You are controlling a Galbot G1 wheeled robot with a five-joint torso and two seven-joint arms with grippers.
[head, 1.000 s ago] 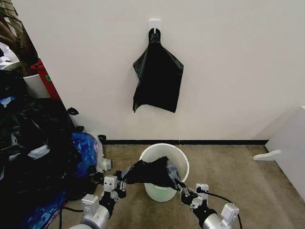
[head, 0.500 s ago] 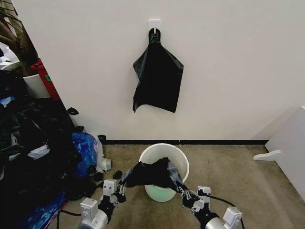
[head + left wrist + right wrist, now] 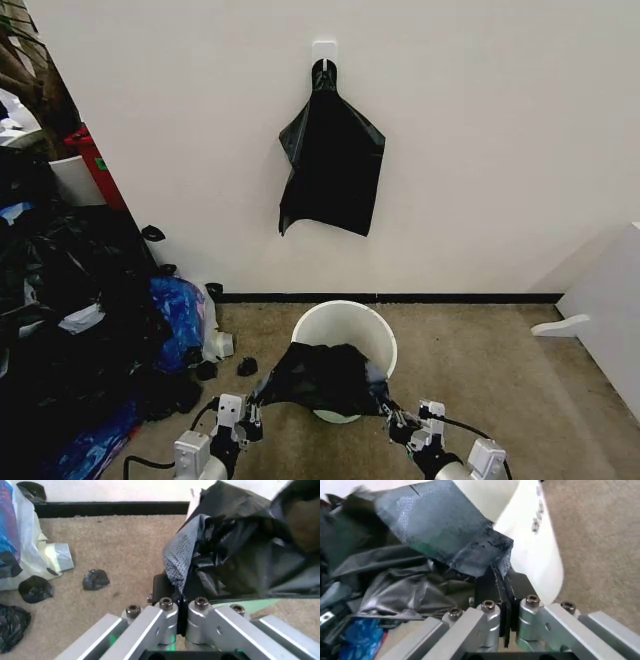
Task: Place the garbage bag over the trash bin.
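The trash bin (image 3: 345,322) is a round white bucket on the tan carpet near the wall. The garbage bag (image 3: 322,378), black and crinkly, hangs stretched across the bin's near rim. My left gripper (image 3: 254,404) is shut on the bag's left edge, and my right gripper (image 3: 384,404) is shut on its right edge. In the left wrist view the left gripper (image 3: 179,592) pinches a fold of the bag (image 3: 235,558). In the right wrist view the right gripper (image 3: 500,578) pinches the bag (image 3: 435,528) beside the bin's white wall (image 3: 535,551).
A flat black bag (image 3: 330,160) hangs from a white hook (image 3: 324,50) on the wall above. A heap of stuffed black sacks (image 3: 60,320), a blue bag (image 3: 180,315) and a red container (image 3: 95,160) fill the left. A white panel (image 3: 610,300) stands at right. Small black scraps (image 3: 95,579) lie on the carpet.
Both grippers have drawn back toward me and lower, pulling the bag down and spreading it wider over the near rim.
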